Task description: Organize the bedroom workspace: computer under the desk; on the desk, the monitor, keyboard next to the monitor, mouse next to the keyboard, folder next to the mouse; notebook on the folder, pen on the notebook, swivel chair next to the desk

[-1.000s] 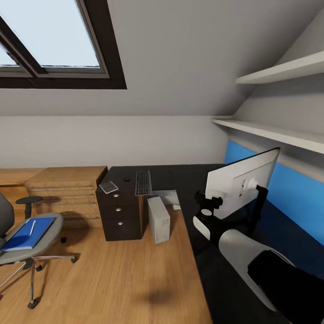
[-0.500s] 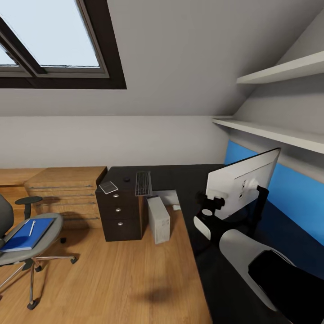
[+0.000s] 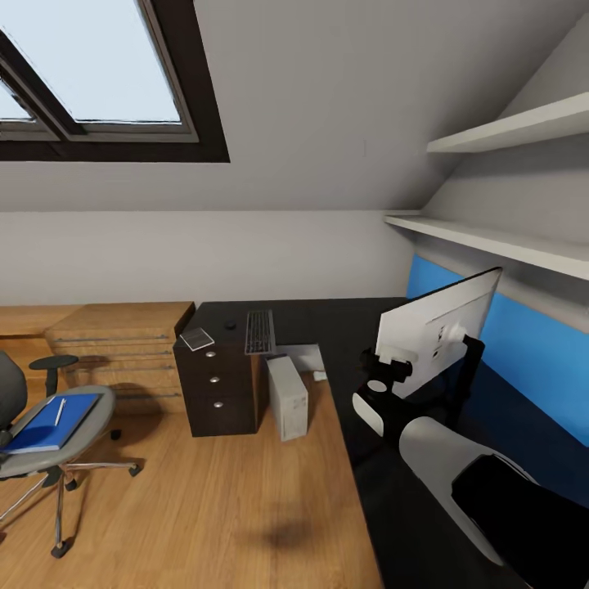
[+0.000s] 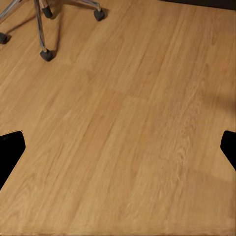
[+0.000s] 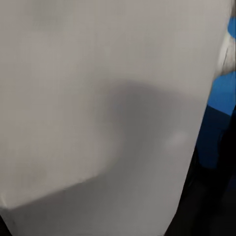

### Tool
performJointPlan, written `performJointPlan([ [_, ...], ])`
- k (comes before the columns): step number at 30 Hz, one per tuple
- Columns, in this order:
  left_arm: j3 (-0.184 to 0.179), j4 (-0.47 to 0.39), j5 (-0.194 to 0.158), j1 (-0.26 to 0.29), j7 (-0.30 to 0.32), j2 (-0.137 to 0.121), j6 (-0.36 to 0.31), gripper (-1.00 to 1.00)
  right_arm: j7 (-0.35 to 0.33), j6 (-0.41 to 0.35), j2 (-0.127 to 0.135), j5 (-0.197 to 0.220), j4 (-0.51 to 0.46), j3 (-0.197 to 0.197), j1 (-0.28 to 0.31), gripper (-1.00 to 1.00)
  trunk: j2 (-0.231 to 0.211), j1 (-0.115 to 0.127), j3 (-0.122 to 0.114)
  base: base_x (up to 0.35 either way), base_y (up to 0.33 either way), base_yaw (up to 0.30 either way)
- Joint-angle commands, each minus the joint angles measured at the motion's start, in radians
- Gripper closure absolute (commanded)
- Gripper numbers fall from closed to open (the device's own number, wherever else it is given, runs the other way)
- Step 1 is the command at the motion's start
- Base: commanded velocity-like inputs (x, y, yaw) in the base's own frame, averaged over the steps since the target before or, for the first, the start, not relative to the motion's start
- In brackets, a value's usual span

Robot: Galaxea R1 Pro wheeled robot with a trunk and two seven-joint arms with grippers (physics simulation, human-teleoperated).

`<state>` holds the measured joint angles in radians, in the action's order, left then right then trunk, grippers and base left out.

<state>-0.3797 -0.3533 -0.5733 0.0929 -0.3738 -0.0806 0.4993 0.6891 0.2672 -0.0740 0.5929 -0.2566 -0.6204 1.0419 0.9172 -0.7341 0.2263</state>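
Right hand (image 3: 391,366) sits against the monitor (image 3: 438,331) back on the tabletop (image 3: 327,321), apparently repositioning it; grip state unclear. Left hand (image 4: 118,147) gapes empty over floor (image 4: 128,123).

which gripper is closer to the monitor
Right. The right gripper is up against the back of the monitor on the desk. The left gripper hangs over bare floor near the chair's casters.
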Motion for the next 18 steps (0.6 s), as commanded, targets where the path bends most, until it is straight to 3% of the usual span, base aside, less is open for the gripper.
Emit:
performJointPlan([
  [1,-0.008,-0.001,-0.004,0.001,-0.008,-0.001,0.002,-1.0,0.004,0.006,0.0,0.012,0.0,-0.007,0.001,-1.0,0.001,0.0,0.001,-0.258,-0.13,0.0],
  [18,-0.008,-0.001,-0.003,0.001,-0.008,-0.002,0.002,-1.0,0.004,0.006,-0.001,0.012,0.0,-0.008,0.001,-1.0,0.001,0.0,0.001,-0.277,-0.18,0.0],
])
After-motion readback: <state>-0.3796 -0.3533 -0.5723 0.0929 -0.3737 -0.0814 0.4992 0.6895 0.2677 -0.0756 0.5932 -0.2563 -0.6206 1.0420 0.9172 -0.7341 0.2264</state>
